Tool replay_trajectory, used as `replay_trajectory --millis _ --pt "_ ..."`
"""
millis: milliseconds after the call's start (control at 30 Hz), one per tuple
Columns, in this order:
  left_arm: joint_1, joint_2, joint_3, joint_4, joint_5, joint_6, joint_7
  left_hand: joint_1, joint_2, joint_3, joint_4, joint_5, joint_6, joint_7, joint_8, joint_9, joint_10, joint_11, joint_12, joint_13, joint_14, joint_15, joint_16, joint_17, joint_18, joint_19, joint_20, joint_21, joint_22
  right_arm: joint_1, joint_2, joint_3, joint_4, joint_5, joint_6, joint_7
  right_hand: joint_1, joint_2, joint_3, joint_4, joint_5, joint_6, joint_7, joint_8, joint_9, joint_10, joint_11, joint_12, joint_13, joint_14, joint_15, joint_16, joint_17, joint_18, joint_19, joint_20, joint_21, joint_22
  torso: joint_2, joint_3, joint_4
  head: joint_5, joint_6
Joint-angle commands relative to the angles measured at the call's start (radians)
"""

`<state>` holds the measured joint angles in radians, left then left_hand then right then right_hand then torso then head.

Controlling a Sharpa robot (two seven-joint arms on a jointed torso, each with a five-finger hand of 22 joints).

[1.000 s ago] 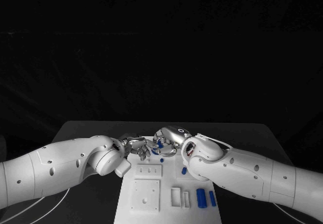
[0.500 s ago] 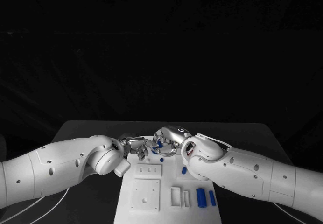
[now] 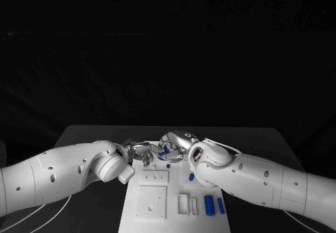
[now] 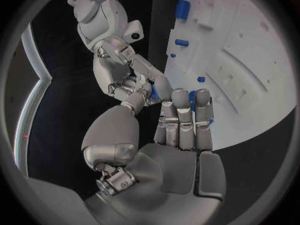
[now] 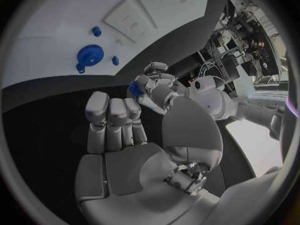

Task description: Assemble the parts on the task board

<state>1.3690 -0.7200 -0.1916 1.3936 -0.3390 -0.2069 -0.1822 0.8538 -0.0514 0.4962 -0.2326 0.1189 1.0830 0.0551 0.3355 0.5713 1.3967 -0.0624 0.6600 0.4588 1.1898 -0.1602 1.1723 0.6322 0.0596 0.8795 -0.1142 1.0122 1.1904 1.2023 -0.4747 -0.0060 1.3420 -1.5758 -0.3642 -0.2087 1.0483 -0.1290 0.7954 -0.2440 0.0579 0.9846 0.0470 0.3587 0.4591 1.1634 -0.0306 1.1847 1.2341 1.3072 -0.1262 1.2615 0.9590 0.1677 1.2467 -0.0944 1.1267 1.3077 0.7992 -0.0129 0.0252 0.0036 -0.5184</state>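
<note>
The white task board (image 3: 150,218) lies lengthwise on the table, and my two hands meet over its far end. My left hand (image 3: 143,155) (image 4: 181,130) pinches a small blue part (image 3: 163,151) (image 4: 150,91) (image 5: 134,88) between thumb and finger. My right hand (image 3: 175,144) (image 5: 115,122) sits close beside it, fingers curled and closed on a blue part. The right wrist view shows the left hand (image 5: 156,82) with the part just beyond those curled fingers. The part is held clear of the board by the hands.
On the board lie two blue cylinders (image 3: 209,205) (image 3: 220,206) at the near right and small blue pieces (image 3: 191,177) (image 3: 168,166) mid-board. A blue gear (image 5: 92,54) sits on the board too. White raised blocks (image 3: 152,203) (image 3: 155,178) stand along its left half.
</note>
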Motion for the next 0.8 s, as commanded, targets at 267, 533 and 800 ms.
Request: replay_trajectory --millis 267,533,800 --pt "0.002 -0.002 0.003 0.001 0.002 0.013 0.005 0.021 0.01 0.021 -0.009 0.017 0.014 -0.005 -0.011 0.007 -0.011 0.002 0.01 0.001 -0.01 0.002 0.011 -0.012 -0.022 -0.012 -0.132 0.011 -0.006 -0.003 -0.005 -0.002 -0.003 -0.005 0.015 -0.009 0.0 0.012 0.004 0.0 0.007 0.058 0.036 0.005 0.037 0.007 0.003 0.004 0.002 0.0 -0.009 -0.006 0.002 0.094 0.004 -0.005 -0.001 0.01 0.0 -0.0002 0.001 -0.001 -0.002" --pt "0.002 0.001 0.002 0.002 -0.003 0.025 0.0 0.025 0.004 0.025 -0.013 0.012 0.014 -0.006 -0.013 0.01 -0.013 0.001 0.013 0.001 -0.011 0.002 0.015 -0.018 -0.023 -0.014 -0.133 0.015 -0.008 -0.003 -0.004 -0.002 -0.003 -0.005 0.016 -0.009 0.0 0.013 0.005 -0.001 0.007 0.058 0.036 0.005 0.037 0.008 0.003 0.004 0.002 0.0 -0.009 -0.006 0.002 0.094 0.004 -0.005 -0.001 0.01 0.0 -0.0007 -0.0002 0.0 -0.003" --pt "0.002 0.004 0.002 0.001 -0.003 0.028 -0.002 0.034 0.004 0.029 -0.021 0.012 0.015 -0.006 -0.014 0.012 -0.014 0.001 0.015 0.0 -0.012 0.001 0.019 -0.023 -0.023 -0.016 -0.134 0.018 -0.01 -0.004 -0.002 -0.002 -0.003 -0.005 0.015 -0.01 0.0 0.013 0.005 -0.002 0.007 0.058 0.036 0.005 0.037 0.008 0.003 0.004 0.003 0.0 -0.009 -0.006 0.002 0.094 0.004 -0.005 -0.001 0.01 0.0 0.0001 -0.0001 0.0 -0.004"
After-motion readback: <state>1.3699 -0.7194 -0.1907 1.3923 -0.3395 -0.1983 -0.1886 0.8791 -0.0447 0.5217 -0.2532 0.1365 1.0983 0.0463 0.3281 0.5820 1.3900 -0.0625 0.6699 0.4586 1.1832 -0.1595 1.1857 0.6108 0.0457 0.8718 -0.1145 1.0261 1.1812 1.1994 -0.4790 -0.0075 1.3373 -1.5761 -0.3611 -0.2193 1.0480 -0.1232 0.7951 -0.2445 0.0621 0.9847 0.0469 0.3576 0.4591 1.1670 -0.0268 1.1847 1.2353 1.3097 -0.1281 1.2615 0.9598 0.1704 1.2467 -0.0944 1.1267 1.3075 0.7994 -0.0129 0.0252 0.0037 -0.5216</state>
